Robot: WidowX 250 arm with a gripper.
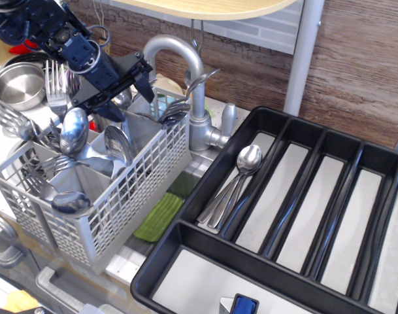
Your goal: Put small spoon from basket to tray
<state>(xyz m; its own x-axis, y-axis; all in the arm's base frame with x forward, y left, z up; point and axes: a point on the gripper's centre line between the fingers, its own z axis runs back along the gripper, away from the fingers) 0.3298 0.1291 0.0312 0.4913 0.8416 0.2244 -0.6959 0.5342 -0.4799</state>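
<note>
The grey lattice basket [123, 196] stands at the left, full of forks and broad spoons. Slim small spoons [176, 109] lean out of its back right compartment, next to the tap. My gripper [122, 99] is tilted and open, low over the basket's back compartments. Its fingers straddle a spoon bowl [123, 97] there and hold nothing. One black fingertip [146, 85] stands just left of the small spoons. The black tray [285, 196] lies at the right. A few small spoons [241, 171] lie in its leftmost long compartment.
A steel tap [189, 72] rises right behind the basket, close to the gripper. A round steel bowl [17, 84] sits at the far left. A green cloth [158, 217] lies in the sink between basket and tray. A wooden shelf [212, 6] hangs overhead.
</note>
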